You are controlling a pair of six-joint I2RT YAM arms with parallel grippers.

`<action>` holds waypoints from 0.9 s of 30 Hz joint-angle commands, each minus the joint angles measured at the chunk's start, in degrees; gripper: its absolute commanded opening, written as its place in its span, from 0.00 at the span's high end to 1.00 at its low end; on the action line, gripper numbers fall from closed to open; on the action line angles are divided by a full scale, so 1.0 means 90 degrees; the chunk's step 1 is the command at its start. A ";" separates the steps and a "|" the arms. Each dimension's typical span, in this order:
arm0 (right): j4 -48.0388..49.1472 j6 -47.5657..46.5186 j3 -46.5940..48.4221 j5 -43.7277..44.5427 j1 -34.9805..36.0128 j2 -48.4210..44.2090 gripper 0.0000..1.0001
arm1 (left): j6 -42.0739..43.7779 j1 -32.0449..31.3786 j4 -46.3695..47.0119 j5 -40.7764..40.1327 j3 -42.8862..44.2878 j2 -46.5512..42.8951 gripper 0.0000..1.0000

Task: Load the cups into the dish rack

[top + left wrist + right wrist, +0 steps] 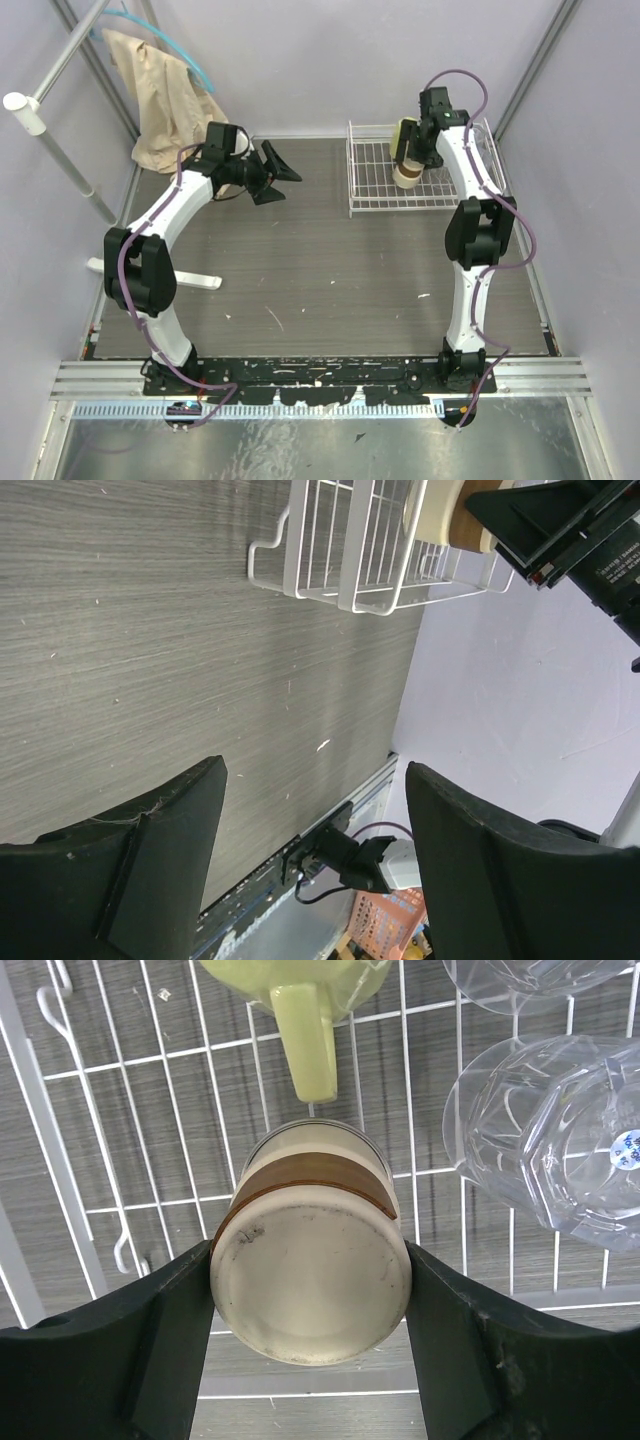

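Round cup (305,1210) clamped in your right gripper (310,1310), inside the dish rack (150,1060).
The cup is cream with a brown band. Its scuffed base faces your wrist camera and both fingers press its sides. The yellow mug (300,1020) sits just beyond it, handle towards the cup, and clear tumblers (545,1130) lie alongside. The rack stands at the tabletop's (320,270) far right corner. Your left gripper (283,175) hangs wide and empty over the far left.

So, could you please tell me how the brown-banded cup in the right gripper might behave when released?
The brown-banded cup looks round and smooth, so laid sideways on the dish rack wires it could roll. It seems rigid, probably ceramic, so knocking the yellow mug nearby might chip either.
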 commanded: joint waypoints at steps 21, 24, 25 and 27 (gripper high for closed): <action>0.0074 -0.0081 0.0175 0.0295 -0.0014 0.0250 0.44 | 0.0133 0.0080 -0.0176 -0.0278 -0.0245 -0.0445 0.20; 0.0156 -0.0086 0.0102 0.0312 -0.0013 0.0155 0.35 | 0.0156 0.0086 -0.0172 -0.0356 -0.0260 -0.0482 0.21; 0.0175 -0.0096 0.0094 0.0319 -0.0013 0.0124 0.32 | 0.0161 0.0085 -0.0170 -0.0374 -0.0256 -0.0498 0.20; 0.0181 -0.0110 0.0094 0.0346 -0.0013 0.0090 0.27 | 0.0171 0.0086 -0.0175 -0.0378 -0.0255 -0.0509 0.21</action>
